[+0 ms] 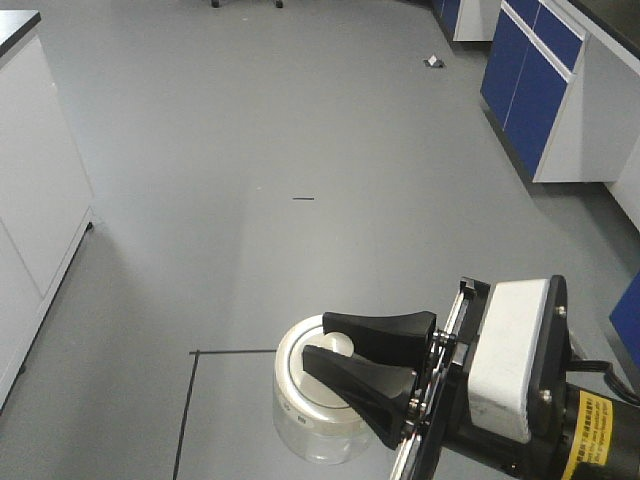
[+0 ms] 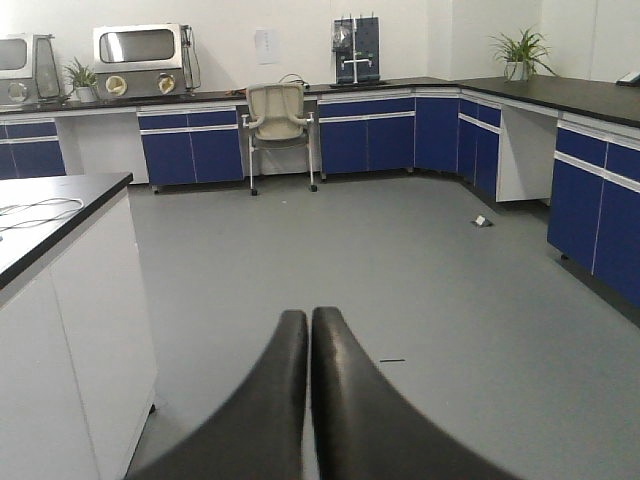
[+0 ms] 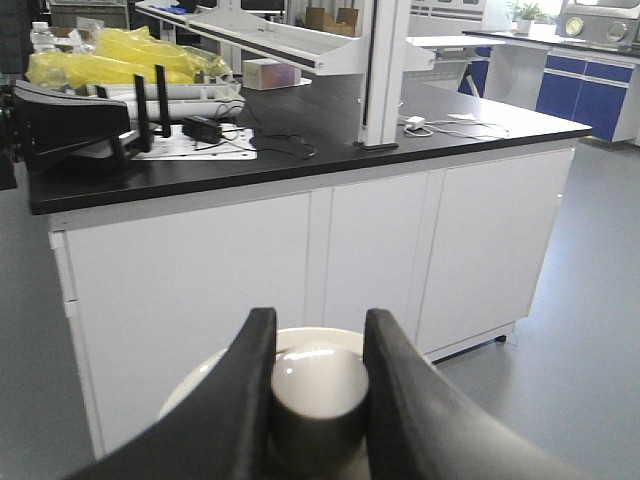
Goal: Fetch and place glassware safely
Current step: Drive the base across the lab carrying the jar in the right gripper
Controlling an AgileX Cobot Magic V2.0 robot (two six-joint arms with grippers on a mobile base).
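**Inspector:** Left side first. Finding?

**Assistant:** The left gripper (image 2: 309, 316) has its two fingers pressed together with nothing between them. Only bare floor (image 2: 420, 290) lies beyond the tips. It takes no part in the hold.

**Inspector:** And the right?

**Assistant:** The right gripper (image 1: 318, 340) is clamped on the knob (image 1: 338, 346) at the middle of the lid (image 1: 298, 385). The wrist view confirms it, with one finger on each side of the knob, touching it. The jar (image 1: 305, 432) hangs upright below the fingers, lid on top and glass body beneath. I see nothing bearing it, so I judge it carried clear of the floor.

**Inspector:** Handling assessment?

**Assistant:** Rigid clear glass, small, probably light, but brittle and smooth. A drop onto that hard floor would likely break it. The weak point is the hold. The whole jar depends on a rounded, glossy knob and on the lid's fit to the body, which I cannot verify. If the lid merely sits on, the glass could part from it.

**Inspector:** Recommendation?

**Assistant:** Steadier purchase would be across the glass wall beneath the lid rim. Failing that, seat the knob deep between the fingers, avoid jolts, and set down on the counter (image 3: 300, 150) base first.
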